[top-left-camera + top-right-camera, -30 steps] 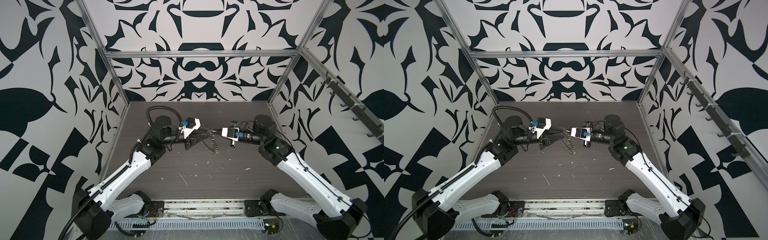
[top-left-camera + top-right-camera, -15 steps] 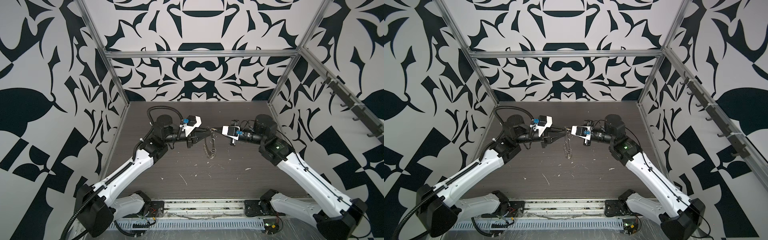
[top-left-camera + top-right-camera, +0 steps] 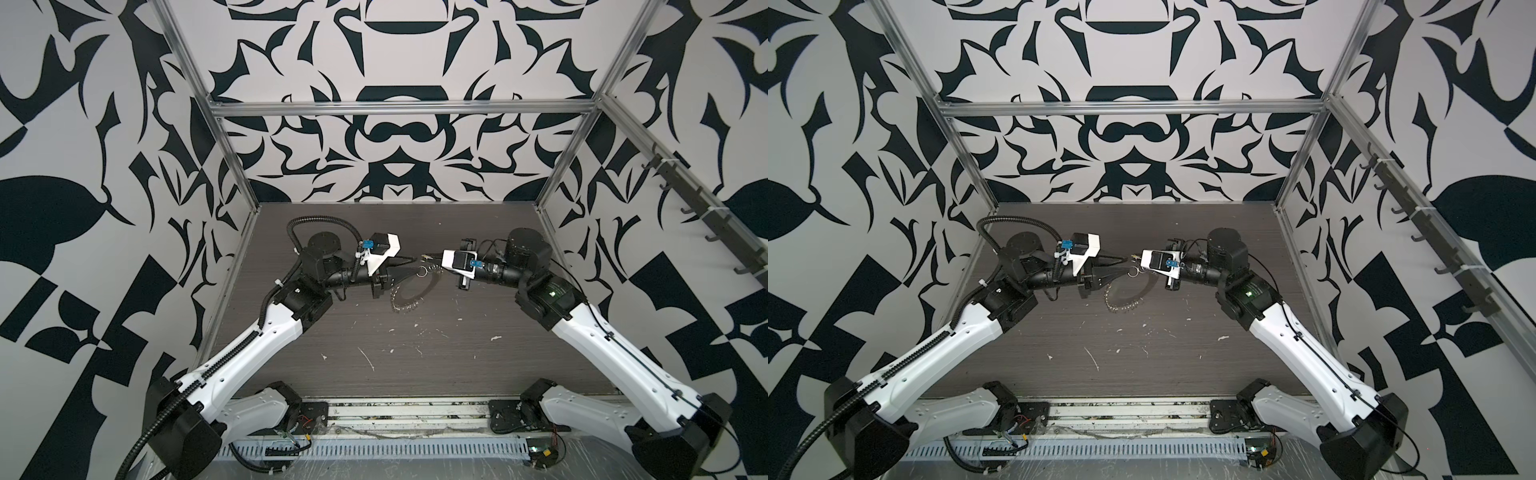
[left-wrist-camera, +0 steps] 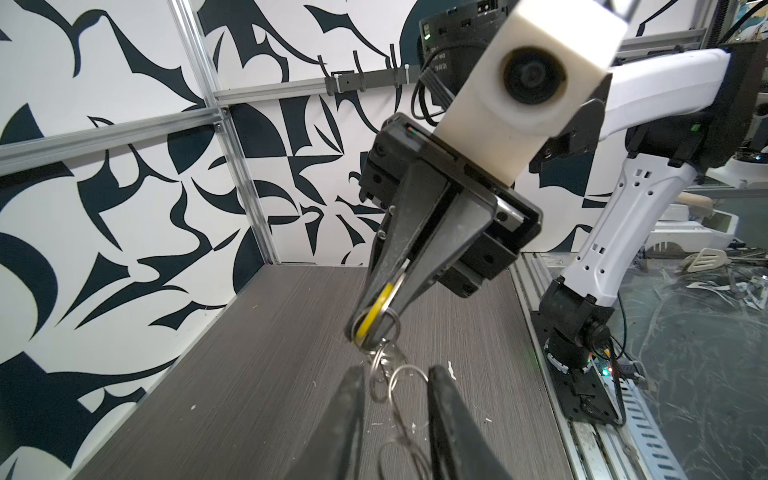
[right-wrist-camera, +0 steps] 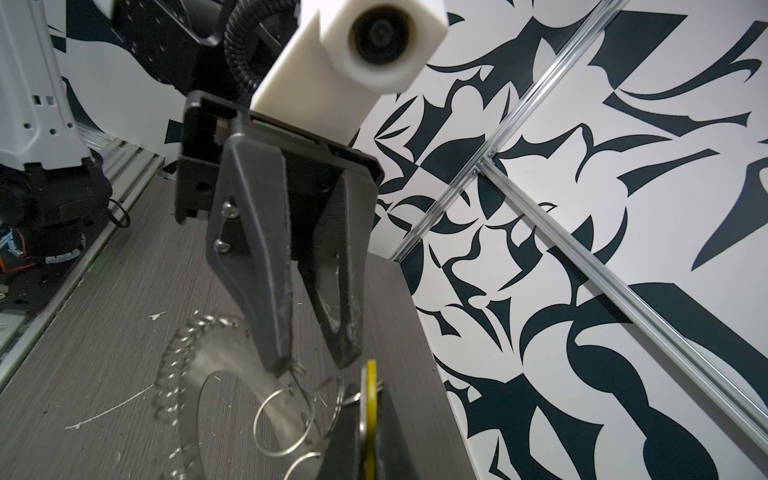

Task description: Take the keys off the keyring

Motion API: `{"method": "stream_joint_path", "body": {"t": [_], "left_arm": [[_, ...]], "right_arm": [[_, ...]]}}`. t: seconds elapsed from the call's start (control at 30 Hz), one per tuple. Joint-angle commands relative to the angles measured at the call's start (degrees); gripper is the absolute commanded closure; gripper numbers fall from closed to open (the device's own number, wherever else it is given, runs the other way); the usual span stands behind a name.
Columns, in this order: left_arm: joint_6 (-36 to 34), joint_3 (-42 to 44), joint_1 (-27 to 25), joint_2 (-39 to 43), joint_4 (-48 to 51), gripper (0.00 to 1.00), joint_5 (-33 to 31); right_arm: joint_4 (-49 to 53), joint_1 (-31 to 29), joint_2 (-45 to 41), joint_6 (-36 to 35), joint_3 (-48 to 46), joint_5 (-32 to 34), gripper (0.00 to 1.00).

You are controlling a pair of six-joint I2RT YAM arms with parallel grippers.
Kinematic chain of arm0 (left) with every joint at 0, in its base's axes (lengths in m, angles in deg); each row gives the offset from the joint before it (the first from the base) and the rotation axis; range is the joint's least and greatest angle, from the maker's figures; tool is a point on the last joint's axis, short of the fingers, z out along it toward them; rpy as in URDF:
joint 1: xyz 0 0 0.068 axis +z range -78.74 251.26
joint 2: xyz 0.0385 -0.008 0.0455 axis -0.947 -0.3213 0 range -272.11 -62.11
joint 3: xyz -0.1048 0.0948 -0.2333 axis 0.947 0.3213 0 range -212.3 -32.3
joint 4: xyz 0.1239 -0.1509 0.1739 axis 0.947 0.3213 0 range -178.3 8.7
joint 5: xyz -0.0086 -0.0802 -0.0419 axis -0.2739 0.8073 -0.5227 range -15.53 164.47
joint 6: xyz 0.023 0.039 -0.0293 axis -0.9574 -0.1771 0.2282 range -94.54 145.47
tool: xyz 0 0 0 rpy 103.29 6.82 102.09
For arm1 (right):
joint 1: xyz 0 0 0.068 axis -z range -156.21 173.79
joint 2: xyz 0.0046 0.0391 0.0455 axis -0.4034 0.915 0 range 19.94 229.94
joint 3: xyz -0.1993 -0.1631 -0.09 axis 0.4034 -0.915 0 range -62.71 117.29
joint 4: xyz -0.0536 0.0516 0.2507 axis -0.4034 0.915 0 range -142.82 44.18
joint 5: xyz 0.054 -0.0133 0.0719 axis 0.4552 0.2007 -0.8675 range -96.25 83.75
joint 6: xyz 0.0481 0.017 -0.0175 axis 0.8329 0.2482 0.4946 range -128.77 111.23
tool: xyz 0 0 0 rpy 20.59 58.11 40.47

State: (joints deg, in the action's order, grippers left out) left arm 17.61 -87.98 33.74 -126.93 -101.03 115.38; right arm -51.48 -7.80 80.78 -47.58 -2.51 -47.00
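Keys [image 4: 376,309]: small yellow oblong plastic tag, clamped edge-on in the right gripper [image 4: 372,328], aloft. Left gripper [image 5: 311,363]: jaws apart, straddling the tiny silver split rings [image 4: 381,353]. Keyring [image 5: 168,365]: large thin silver fringed hoop, hanging from those rings. Risk: hoop swings, left jaws close on nothing.

I count, on my feed:
- dark wood-grain tabletop [image 3: 457,374]
- white flecks [image 3: 368,357], scattered toward its front edge
- black-and-white patterned walls [image 3: 399,54], three sides
- aluminium frame bars [image 3: 399,107]
- hook rail [image 3: 706,208], right wall
- slotted cable duct [image 3: 395,451], beyond the front edge
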Motion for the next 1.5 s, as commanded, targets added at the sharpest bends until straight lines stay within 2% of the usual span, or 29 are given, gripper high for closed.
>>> {"method": "stream_joint_path", "body": {"t": [0.0,0.33,0.4,0.5,0.7,1.0,1.27,1.47], "left_arm": [[-0.1,0.1,-0.2,-0.2,0.7,0.70,0.3],[0.3,-0.4,-0.2,-1.0,-0.4,0.70,0.2],[-0.1,-0.4,-0.2,-0.1,0.4,0.67,-0.6],[-0.5,-1.0,-0.2,0.9,2.1,0.56,-1.2],[-1.0,-1.7,-0.2,2.7,5.3,0.55,-1.5],[-1.4,-2.2,-0.1,2.7,8.2,0.64,-0.6],[-2.0,-2.6,-0.1,0.9,6.3,0.69,-1.2],[0.2,-3.6,-0.1,-1.9,2.9,0.70,0.3]], "right_arm": [[-4.9,-0.1,-0.6,1.6,1.6,-1.2,1.00],[-5.6,-0.2,-1.4,2.1,0.8,-1.3,1.00],[-5.1,-0.1,-1.4,1.3,0.7,-0.9,1.00],[-4.8,-0.1,-1.5,0.6,0.4,-0.7,1.00],[-5.2,-0.1,-1.2,0.3,0.0,-1.4,1.00],[-6.8,-0.1,-0.6,0.6,-0.2,-3.1,1.00],[-6.9,-0.2,-0.9,1.8,0.2,-4.9,1.00],[-8.1,-0.1,-0.8,3.0,0.0,-5.7,1.00]]}}
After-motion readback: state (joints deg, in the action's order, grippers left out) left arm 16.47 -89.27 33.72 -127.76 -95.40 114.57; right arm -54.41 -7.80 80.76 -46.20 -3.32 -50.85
